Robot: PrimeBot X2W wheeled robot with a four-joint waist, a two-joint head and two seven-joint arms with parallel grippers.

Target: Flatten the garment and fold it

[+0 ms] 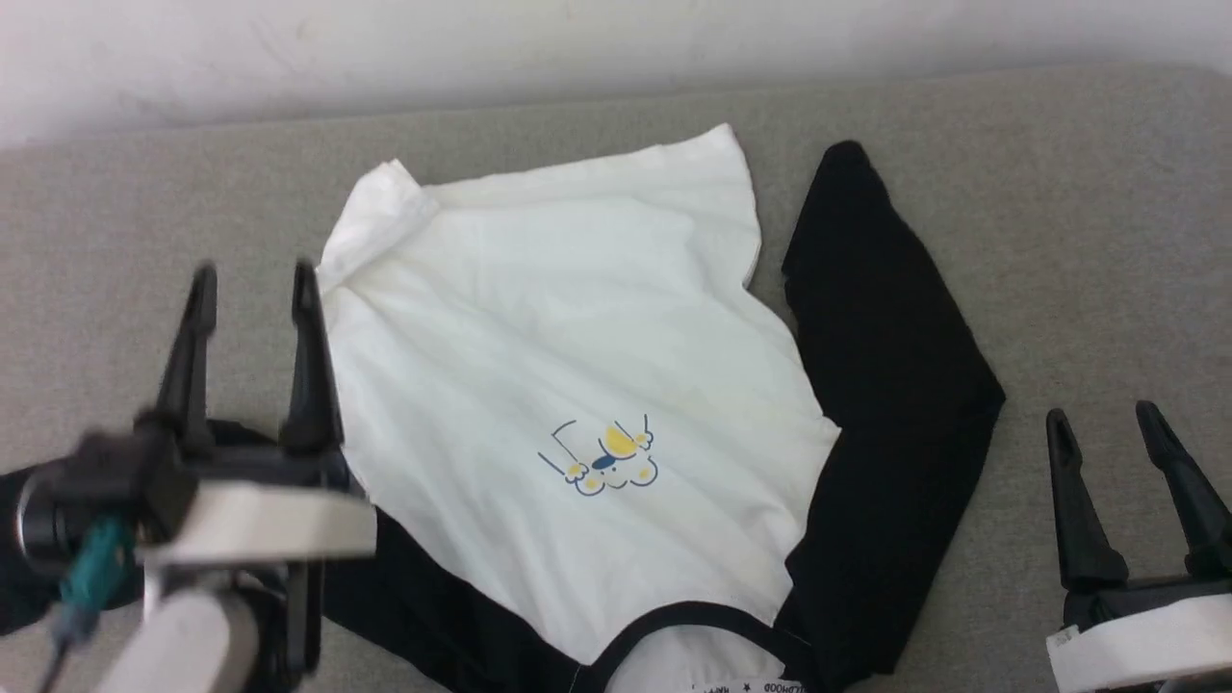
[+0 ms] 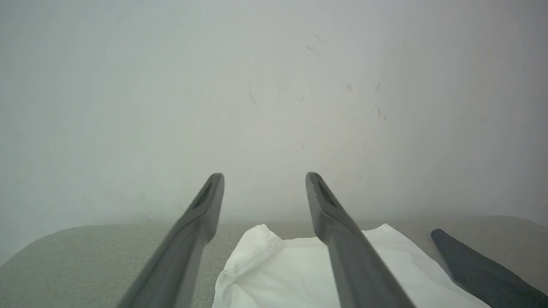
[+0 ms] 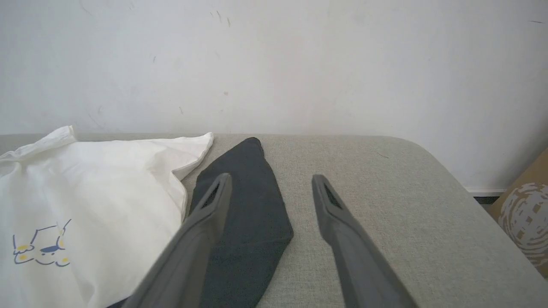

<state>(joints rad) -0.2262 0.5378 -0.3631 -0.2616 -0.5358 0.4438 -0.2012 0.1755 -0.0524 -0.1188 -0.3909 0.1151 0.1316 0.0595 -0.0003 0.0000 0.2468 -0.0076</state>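
The garment (image 1: 568, 375) lies spread on the grey surface, its white body in the middle with a small yellow-and-blue print (image 1: 604, 459) and the black collar at the near edge. One black sleeve (image 1: 885, 356) stretches along its right side; the other sleeve is partly hidden under my left arm. My left gripper (image 1: 252, 279) is open, raised beside the shirt's left edge, holding nothing. In the left wrist view the white hem corner (image 2: 257, 248) sits beyond the open left gripper (image 2: 263, 179). My right gripper (image 1: 1107, 414) is open at the lower right, apart from the sleeve (image 3: 244, 205).
A grey padded surface (image 1: 1088, 241) carries the shirt, with bare room to the right and far left. A white wall (image 1: 577, 48) runs along its far edge. A brown cardboard box (image 3: 526, 205) stands past the surface's right corner.
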